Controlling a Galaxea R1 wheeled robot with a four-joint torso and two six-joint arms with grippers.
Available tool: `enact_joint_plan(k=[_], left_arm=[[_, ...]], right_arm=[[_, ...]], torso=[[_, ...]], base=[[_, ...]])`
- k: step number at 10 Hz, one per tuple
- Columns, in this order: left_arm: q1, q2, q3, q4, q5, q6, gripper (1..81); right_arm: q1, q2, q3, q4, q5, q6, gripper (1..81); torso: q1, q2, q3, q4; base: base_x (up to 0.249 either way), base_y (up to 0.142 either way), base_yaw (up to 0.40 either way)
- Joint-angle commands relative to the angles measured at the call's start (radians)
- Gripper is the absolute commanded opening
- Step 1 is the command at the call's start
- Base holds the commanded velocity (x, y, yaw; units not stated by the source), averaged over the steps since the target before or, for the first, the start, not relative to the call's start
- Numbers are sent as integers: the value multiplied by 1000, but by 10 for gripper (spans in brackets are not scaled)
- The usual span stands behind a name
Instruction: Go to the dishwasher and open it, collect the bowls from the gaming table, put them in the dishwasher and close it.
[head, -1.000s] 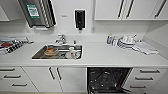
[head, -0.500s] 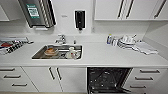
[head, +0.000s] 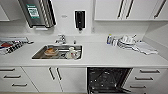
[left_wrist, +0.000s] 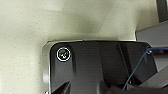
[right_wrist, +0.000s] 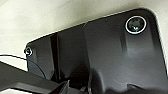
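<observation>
The dishwasher (head: 108, 80) stands open under the white counter, right of the sink, and its dark interior with a rack shows. Its door hangs down at the lower edge of the head view. In the sink (head: 40, 53) lies an orange round dish (head: 51, 51) that may be a bowl, beside a white cup (head: 71, 53). The gaming table is out of view. Both wrist views look down on the robot's own dark plate over a pale speckled floor.
The white counter (head: 105, 55) runs the width of the head view. At the back right sit stacked white dishes (head: 126, 41), a cloth (head: 145, 48) and small bottles (head: 110, 39). White drawers (head: 146, 77) are right of the dishwasher, cupboard doors left of it; a wall closes in at the right.
</observation>
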Motion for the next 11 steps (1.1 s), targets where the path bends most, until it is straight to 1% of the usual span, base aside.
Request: enact_joint_plan(k=[1,3,4,6,9,11], left_arm=[[35,67,-84,38,7,6,811],[42,79,-87,46,10,6,811],[46,82,-89,46,8,6,811],[46,90,-90,47,10,6,811],[52,110,-90,55,16,6,811],[58,114,-90,55,13,6,811]], right_arm=[[1,33,-40,-33,-24,-3,811],[-5,76,-98,-50,-25,-3,811],[-7,84,-101,-52,-25,-3,811],[-10,86,-98,-52,-25,-3,811],[-19,87,-98,-52,-25,-3,811],[-21,96,-103,-53,-25,-3,811]], torso=[[0,0,0,0],[0,0,0,0],[-64,100,0,0],[-68,105,0,0],[-124,190,0,0],[-169,261,72,0]], base=[[0,0,0],[0,0,0],[0,0,0],[0,0,0],[0,0,0],[0,0,0]])
